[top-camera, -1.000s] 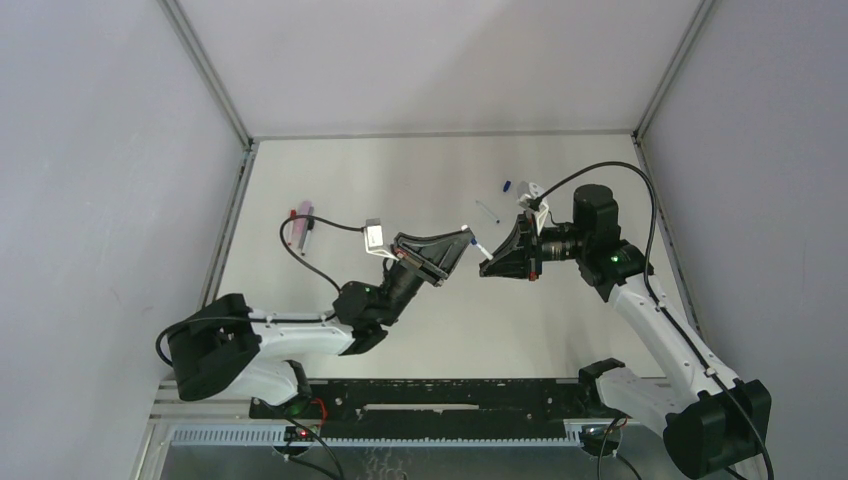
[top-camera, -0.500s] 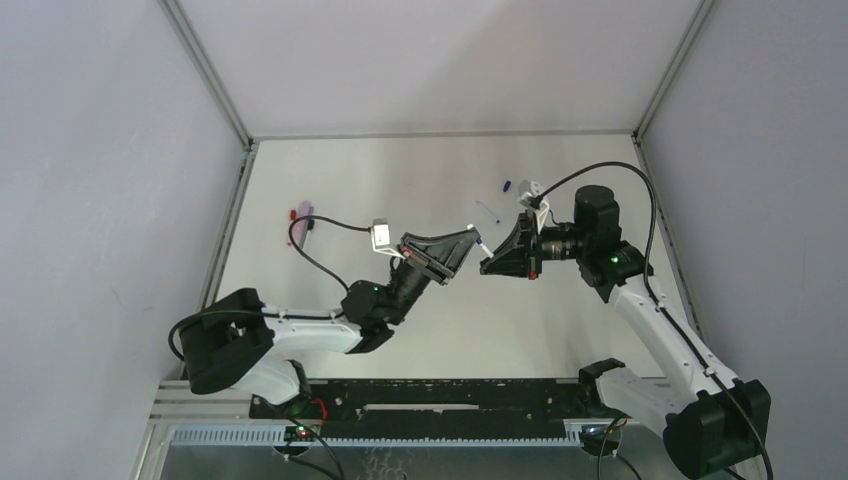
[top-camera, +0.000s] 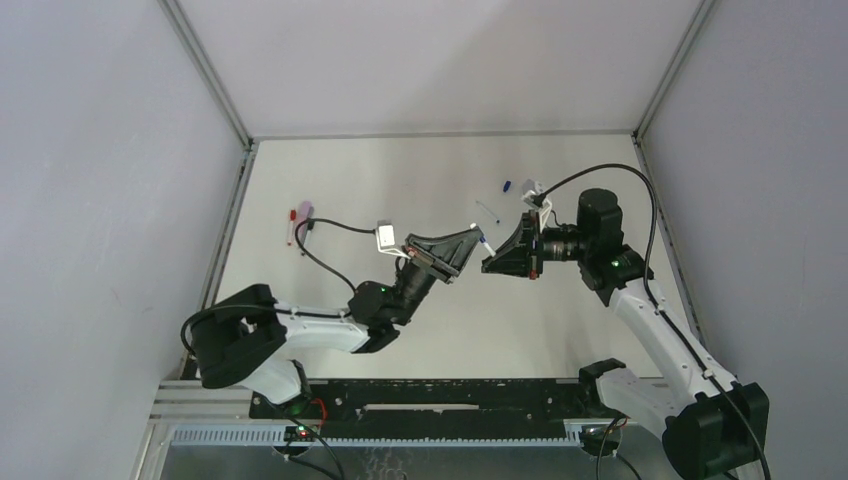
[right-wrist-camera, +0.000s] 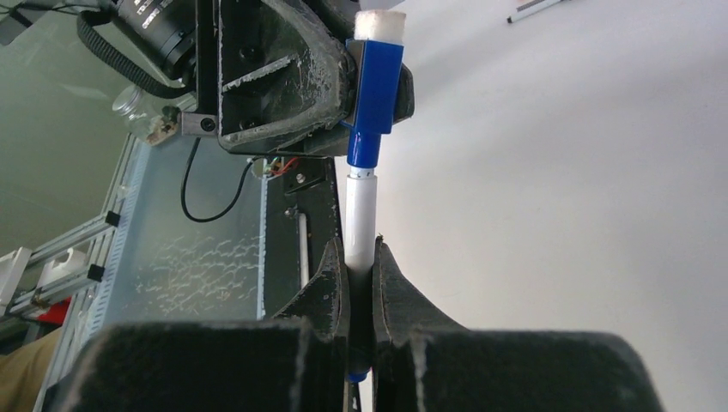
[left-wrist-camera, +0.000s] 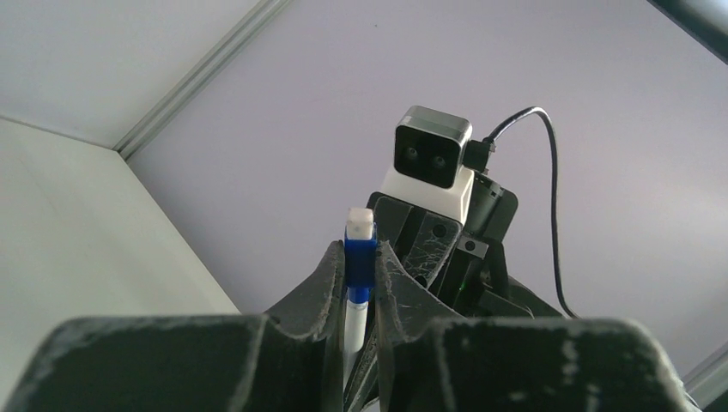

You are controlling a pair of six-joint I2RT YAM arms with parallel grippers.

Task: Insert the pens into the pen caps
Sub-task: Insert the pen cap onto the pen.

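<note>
The left gripper (left-wrist-camera: 360,259) is narrowed onto a blue cap (left-wrist-camera: 360,256) with a white end plug, one finger on each side of it. The right gripper (right-wrist-camera: 360,262) points at it, almost tip to tip, and is pinched nearly closed on the white barrel of a pen (right-wrist-camera: 360,215). The barrel's upper end sits inside the cap, so the two line up as one straight piece spanning both grippers.

From above, the pair is held in the air over the desk (top-camera: 400,175), right of its middle. The left gripper (top-camera: 468,240) comes in from the left and the right gripper (top-camera: 490,264) from the right.

On the desk beyond them, towards the far right corner, lie a thin pen (top-camera: 487,211) and a loose blue cap (top-camera: 507,185), a little apart. A pink marker (top-camera: 305,209) and a red pen (top-camera: 291,218) lie side by side near the left edge.
</note>
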